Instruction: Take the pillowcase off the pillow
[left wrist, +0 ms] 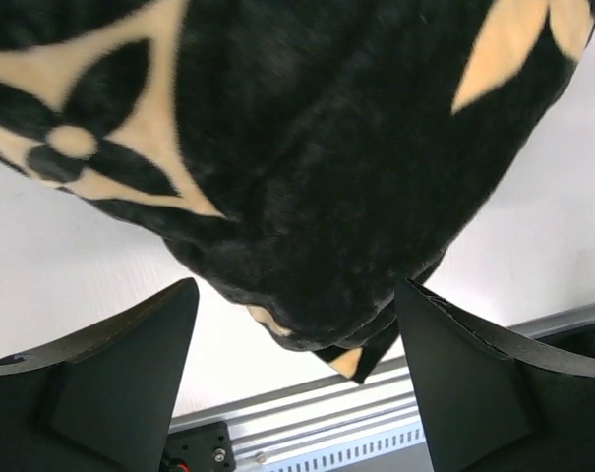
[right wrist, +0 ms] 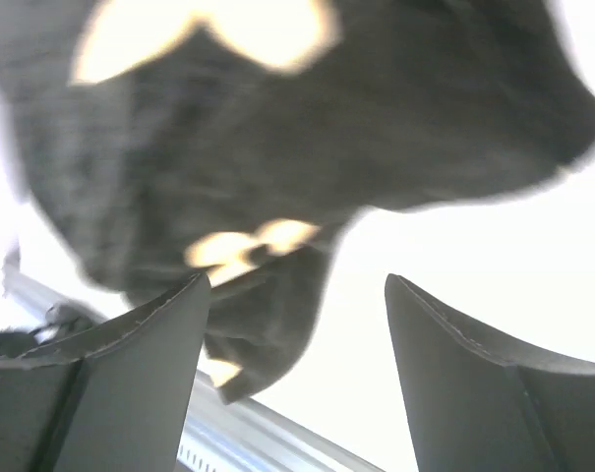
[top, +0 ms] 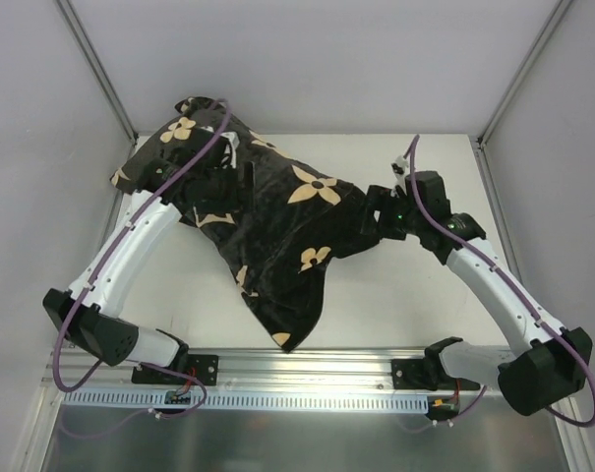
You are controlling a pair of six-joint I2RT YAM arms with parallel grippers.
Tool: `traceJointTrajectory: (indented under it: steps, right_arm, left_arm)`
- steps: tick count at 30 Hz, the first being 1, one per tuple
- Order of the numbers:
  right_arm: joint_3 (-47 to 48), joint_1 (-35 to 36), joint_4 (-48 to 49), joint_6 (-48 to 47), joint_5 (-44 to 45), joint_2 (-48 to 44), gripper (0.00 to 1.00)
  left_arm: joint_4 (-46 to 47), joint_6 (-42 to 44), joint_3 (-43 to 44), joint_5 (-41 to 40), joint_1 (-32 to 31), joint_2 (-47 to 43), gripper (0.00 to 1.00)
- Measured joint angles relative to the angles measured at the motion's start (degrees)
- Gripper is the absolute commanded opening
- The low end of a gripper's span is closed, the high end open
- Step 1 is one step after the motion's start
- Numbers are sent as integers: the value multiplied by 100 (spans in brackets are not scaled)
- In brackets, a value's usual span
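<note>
Black tan-flowered pillowcase [top: 277,221], rumpled diagonally across the table

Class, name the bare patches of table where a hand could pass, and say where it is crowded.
Bare table lies near-right, between the pillowcase tail and the right arm; near-left, between tail and left arm; and along the far-right edge. Crowded: far-left, where the left end effector meets bunched fabric.

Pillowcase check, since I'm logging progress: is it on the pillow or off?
Cannot tell for sure. The pillowcase lies crumpled, its near corner limp and flat; no white pillow shows outside it in any view.
</note>
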Motion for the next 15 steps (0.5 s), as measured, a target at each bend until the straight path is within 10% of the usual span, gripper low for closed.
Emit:
traceJointTrajectory:
  steps: [15]
  right_arm:
    - [-988,-710,-280,142,2,-444,85]
  left_arm:
    - [96,153,658,-2140,-2763,2024,66]
